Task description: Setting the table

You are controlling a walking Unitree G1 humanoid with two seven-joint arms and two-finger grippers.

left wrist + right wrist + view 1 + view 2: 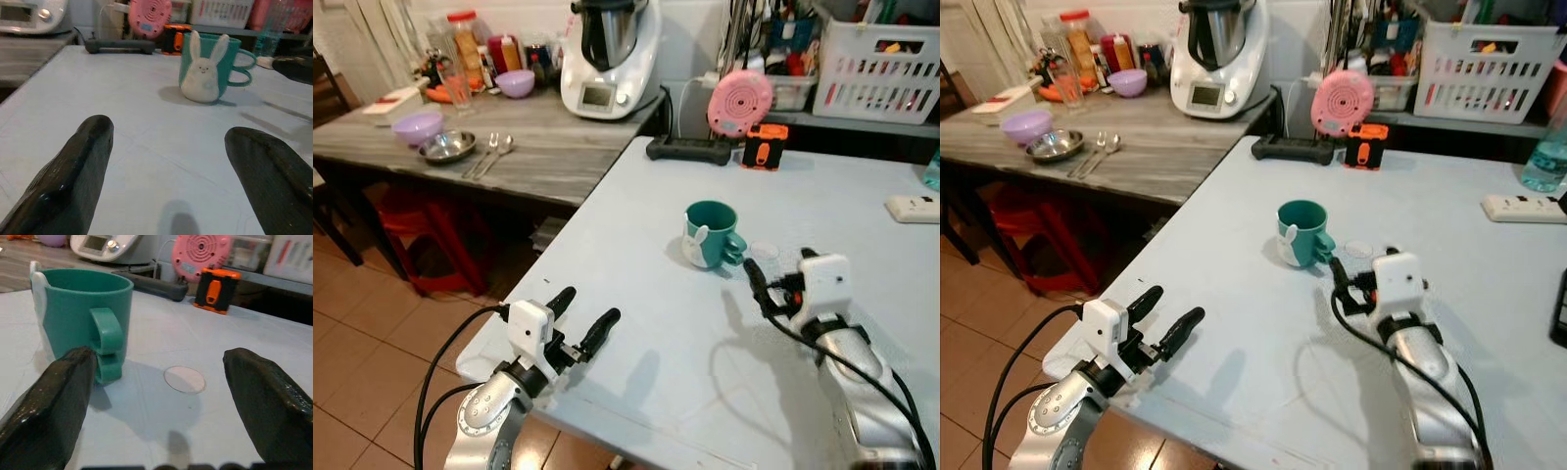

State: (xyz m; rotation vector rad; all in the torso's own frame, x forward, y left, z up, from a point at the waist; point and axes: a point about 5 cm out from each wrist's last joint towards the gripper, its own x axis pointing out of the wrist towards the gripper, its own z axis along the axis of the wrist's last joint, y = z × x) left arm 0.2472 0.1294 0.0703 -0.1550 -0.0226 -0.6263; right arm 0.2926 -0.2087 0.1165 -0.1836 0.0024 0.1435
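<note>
Fingers of the right gripper stand wide apart and hold nothing, low over the pale table, and the green mug stands just ahead of them, a little toward the robot's left. In the right wrist view one fingertip sits just beside the mug's handle; whether it touches cannot be told. The mug stands upright, its long axis vertical, mouth up, well in from the table's edges. Its double-looped handle points back toward the right gripper, and its white rabbit face points toward the left gripper.

That left gripper hovers over the table's near corner, fingers likewise wide and empty, well apart from the mug. By my judgement the right arm is much the nearer, and the coming move turns on the handle side facing it. Beyond the mug, near the far edge, lie a black power strip, an orange tape measure and a pink round gadget
</note>
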